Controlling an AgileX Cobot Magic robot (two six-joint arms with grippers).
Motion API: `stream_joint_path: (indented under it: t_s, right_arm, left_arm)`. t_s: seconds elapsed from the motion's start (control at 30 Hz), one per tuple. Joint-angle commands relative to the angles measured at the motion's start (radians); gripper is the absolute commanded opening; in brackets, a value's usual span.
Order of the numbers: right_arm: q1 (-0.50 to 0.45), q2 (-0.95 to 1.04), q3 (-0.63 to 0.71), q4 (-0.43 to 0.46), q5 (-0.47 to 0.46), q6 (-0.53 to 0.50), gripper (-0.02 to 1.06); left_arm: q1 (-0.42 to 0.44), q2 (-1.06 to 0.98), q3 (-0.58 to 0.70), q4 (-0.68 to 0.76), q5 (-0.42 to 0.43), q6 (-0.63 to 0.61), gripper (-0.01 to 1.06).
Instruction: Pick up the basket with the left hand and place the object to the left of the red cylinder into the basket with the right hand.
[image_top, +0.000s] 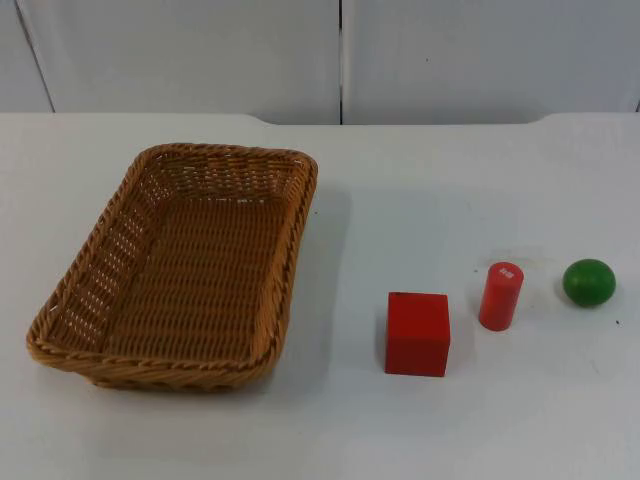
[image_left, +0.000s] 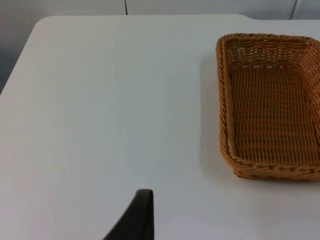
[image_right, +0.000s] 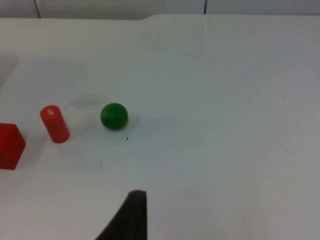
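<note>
Basket and blocks on the tabletop, nothing lifted yet.

Top view: the empty wicker basket (image_top: 180, 270) lies nearest, the red cube (image_top: 417, 333) just left of the red cylinder (image_top: 500, 295), the green ball (image_top: 588, 282) beyond it. Left wrist view: the left gripper (image_left: 137, 217) hangs off the basket's side; whether its jaws are apart I cannot tell. Right wrist view: the right gripper (image_right: 131, 215) waits, jaws likewise unclear. The first step seems not yet begun; next, the left gripper likely must reach the rim.

Overhead forward view, wrist views low, only the left showing basket (image_top: 180, 270)
</note>
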Motion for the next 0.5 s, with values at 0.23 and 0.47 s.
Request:
stream_joint_path:
  t_s: [0.23, 0.47]
  right_arm:
    - [-0.005, -0.002, 0.002, -0.001, -0.007, -0.008, 1.05]
    - [-0.005, -0.002, 0.002, -0.001, -0.007, -0.008, 1.05]
  left_arm:
    - [0.002, 0.068, -0.099, 0.002, -0.041, -0.005, 1.05]
    - [0.002, 0.078, -0.113, 0.004, -0.085, -0.005, 1.05]
